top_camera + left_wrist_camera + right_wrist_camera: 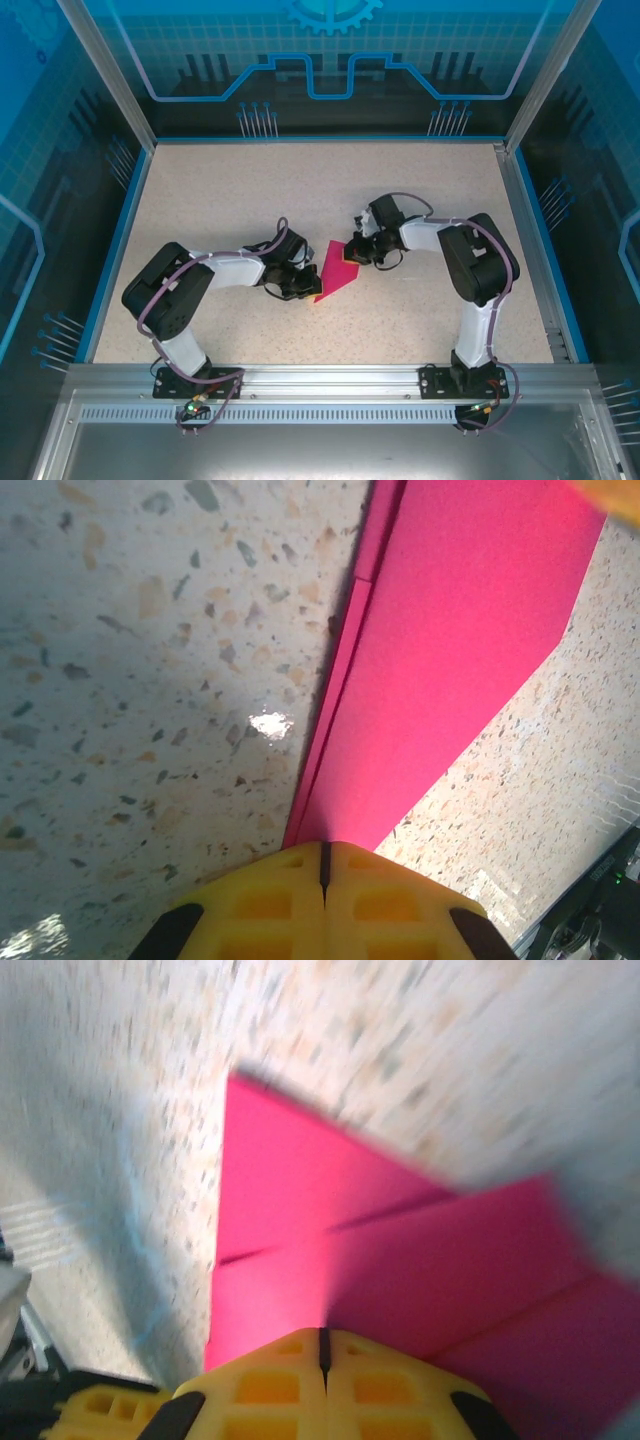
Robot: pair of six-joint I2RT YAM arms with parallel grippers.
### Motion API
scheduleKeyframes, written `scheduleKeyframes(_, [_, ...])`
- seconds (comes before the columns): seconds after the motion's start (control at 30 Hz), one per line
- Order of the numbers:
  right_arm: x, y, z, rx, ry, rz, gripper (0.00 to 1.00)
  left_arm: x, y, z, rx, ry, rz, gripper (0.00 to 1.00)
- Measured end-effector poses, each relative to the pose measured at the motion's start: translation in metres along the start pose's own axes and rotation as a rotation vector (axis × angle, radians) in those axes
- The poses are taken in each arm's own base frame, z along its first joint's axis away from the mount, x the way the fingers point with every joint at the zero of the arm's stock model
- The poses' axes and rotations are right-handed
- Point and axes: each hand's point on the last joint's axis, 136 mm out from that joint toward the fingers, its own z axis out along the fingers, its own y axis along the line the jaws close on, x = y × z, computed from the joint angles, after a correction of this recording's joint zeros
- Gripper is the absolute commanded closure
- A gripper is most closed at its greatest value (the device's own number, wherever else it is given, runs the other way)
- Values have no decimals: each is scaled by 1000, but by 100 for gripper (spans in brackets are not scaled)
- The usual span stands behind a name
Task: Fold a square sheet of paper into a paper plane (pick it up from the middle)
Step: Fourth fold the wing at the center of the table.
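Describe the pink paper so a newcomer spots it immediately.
On the speckled beige table, find where the two arms meet at mid-table. The folded magenta paper is pinched by the left claw as the right claw slides over it; nothing else there is bright pink, creased and pointed.

Bright, even light. A glare spot on the table (270, 723) just ahead of the left gripper (323, 855); right wrist view smeared with blur.

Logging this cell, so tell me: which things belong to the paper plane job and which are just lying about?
Job: folded pink paper; left gripper, shut on it, and right gripper, sliding over it.
Just surroundings: speckled table; blue back panel; metal rail.
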Motion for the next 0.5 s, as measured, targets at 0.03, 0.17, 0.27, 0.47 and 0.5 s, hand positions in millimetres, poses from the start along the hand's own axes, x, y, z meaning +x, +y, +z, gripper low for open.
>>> scheduleKeyframes(0.03, [-8,-3,-2,8,-11,4,95,0,0,0,1,0,0,100])
scheduleKeyframes(0.17, [-28,-10,-6,21,-30,21,96,0,-1,0,4,0,2,100])
scheduleKeyframes(0.27, [-39,-16,-10,33,-45,30,96,0,-1,0,5,0,4,100])
scheduleKeyframes(0.47, [-60,-31,-26,86,-120,35,95,0,-1,0,5,0,5,100])
scheduleKeyframes(0.5, [-61,-30,-30,93,-136,29,95,0,-1,0,5,0,5,100])
